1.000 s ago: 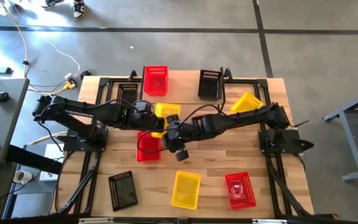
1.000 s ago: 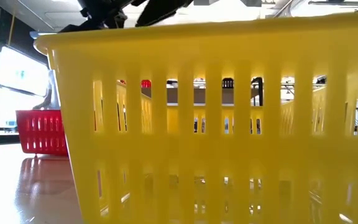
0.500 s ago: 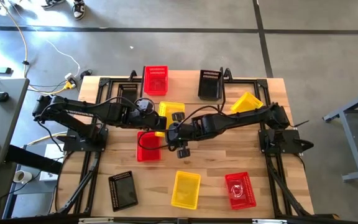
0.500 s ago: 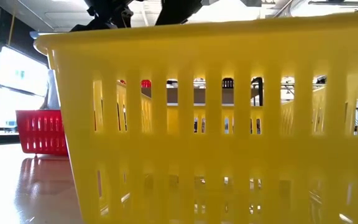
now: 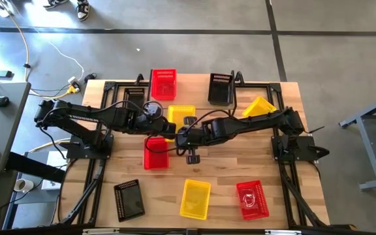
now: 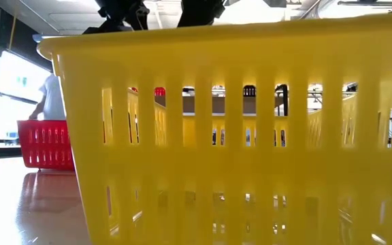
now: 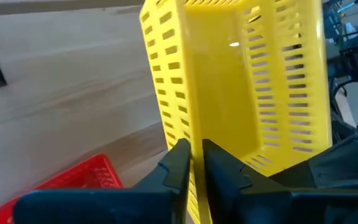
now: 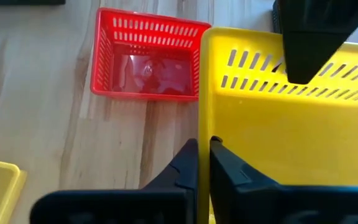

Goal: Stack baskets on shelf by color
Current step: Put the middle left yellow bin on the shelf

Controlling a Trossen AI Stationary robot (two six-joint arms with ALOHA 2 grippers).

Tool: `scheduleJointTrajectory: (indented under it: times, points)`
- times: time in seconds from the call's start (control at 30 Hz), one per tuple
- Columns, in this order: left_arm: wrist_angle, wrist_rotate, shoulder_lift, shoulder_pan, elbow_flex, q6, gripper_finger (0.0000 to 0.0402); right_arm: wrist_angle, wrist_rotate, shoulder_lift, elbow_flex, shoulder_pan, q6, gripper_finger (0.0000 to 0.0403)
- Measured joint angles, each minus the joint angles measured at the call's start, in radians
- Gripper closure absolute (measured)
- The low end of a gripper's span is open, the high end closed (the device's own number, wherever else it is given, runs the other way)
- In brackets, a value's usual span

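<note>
Above the table's (image 5: 253, 160) middle, a light, stiff yellow basket (image 5: 180, 117) was held, its rims pinched by left gripper (image 7: 194, 163) and right gripper (image 8: 204, 155).

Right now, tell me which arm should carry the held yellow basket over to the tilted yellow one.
Right, probably. The right tool and left tool are both shut on the held yellow basket, but the tilted yellow basket lies beside the right arm, far from the left arm's base.
</note>
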Motion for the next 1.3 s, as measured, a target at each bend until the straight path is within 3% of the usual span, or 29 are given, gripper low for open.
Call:
scheduleJointTrajectory:
  times: [0.27, 0.6, 0.97, 1.3]
  points:
    - [0.005, 0.015, 0.0, 0.005, 0.0, 0.034, 0.0308, -0.009, -0.009, 0.0, 0.0, -0.001, 0.059, 0.0401]
    - [0.011, 0.198, -0.002, 0.091, 0.0, 0.272, 0.0242, -0.06, -0.008, 0.0, 0.002, 0.012, 0.247, 0.0403]
    - [0.006, 0.313, -0.002, 0.162, 0.0, 0.477, 0.0234, -0.075, -0.024, -0.004, 0.002, 0.058, 0.384, 0.0403]
    - [-0.001, 0.351, -0.055, 0.183, 0.002, 0.629, 0.0234, -0.11, -0.034, -0.044, 0.004, 0.08, 0.42, 0.0403]
